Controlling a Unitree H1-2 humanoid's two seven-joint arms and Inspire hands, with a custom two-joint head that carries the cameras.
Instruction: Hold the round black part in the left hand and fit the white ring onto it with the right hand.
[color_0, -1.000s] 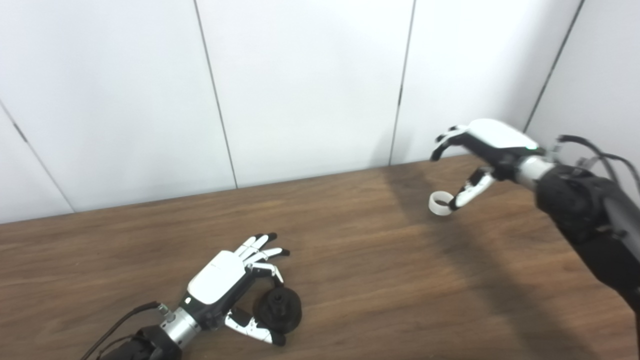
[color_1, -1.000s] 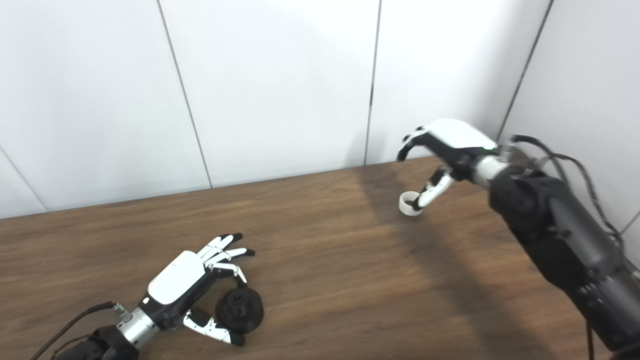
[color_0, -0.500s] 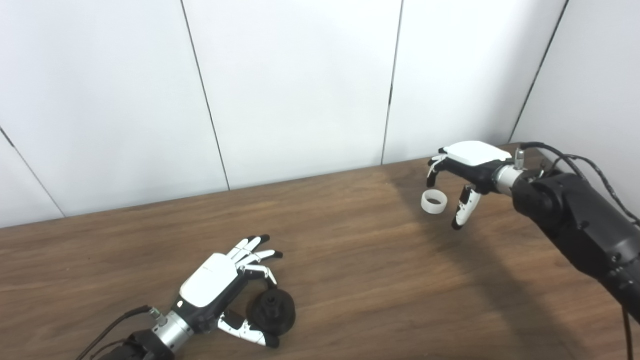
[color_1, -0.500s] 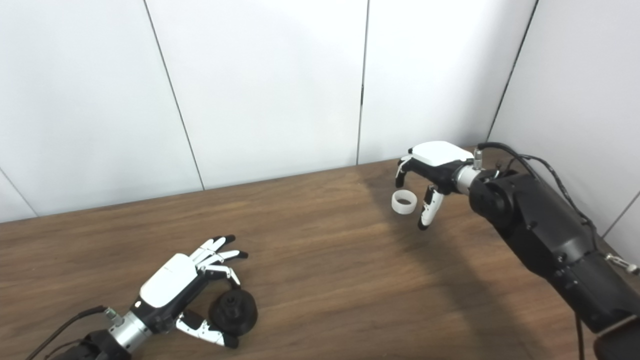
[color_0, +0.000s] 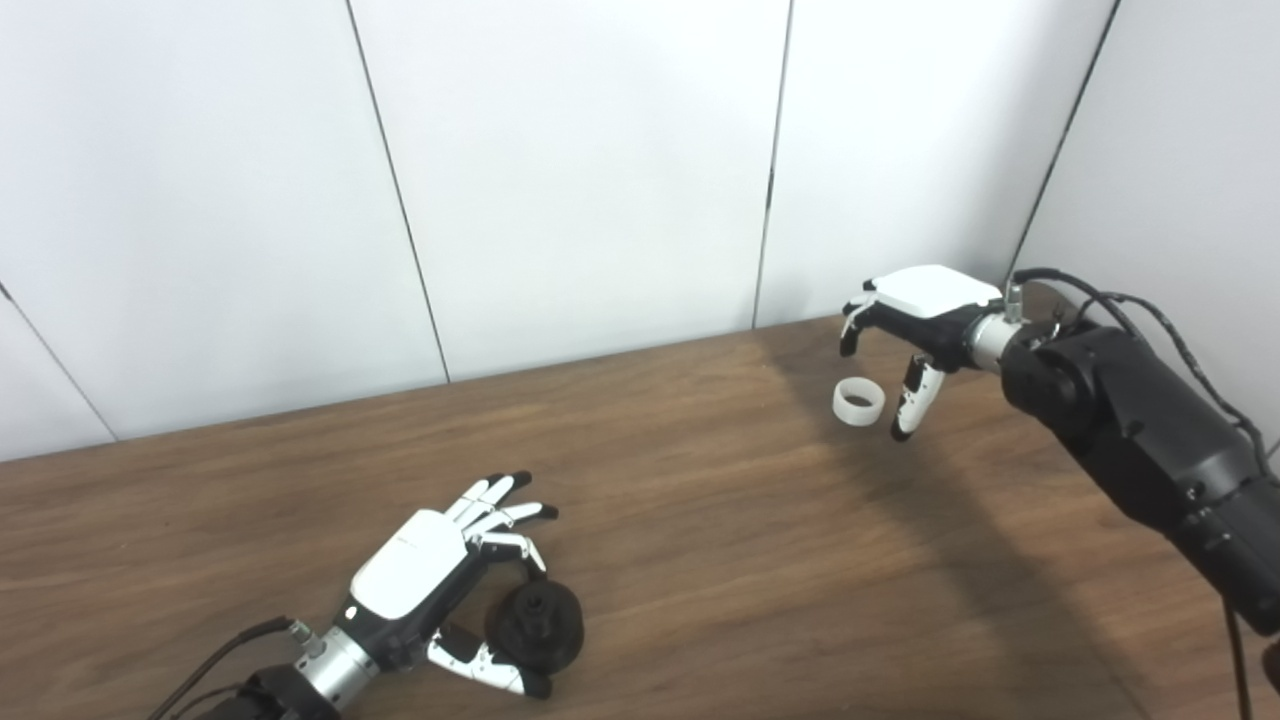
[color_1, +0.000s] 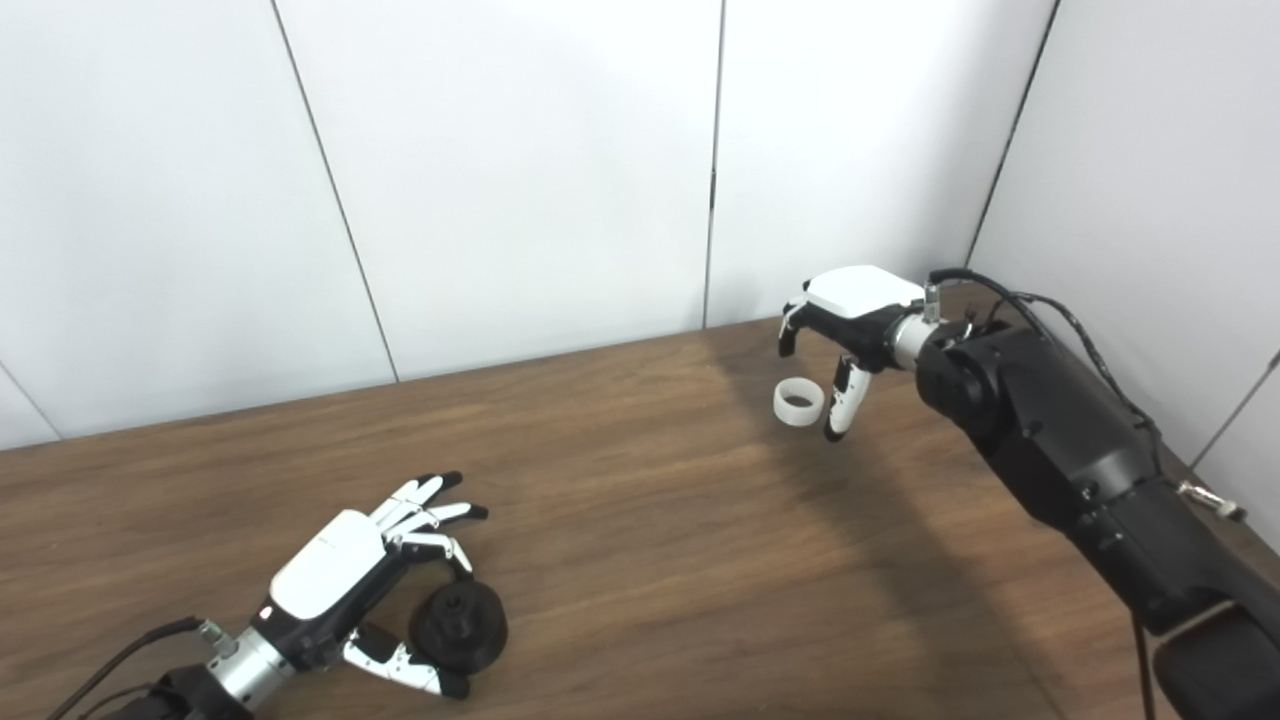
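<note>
Robot hand L cupped round, ribbed black part | R spread over smooth white ring, empty | wood-grain table

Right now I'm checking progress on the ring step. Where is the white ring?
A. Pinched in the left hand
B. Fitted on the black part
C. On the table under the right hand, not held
C: the white ring lies on the table beneath the open right hand, far from the black part.

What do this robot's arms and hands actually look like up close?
Each hand, left hand and right hand, has a glossy white back plate, a black palm and white fingers with black tips. A silver metal wrist joins it to a bulky black arm, with thin black cables running alongside.
</note>
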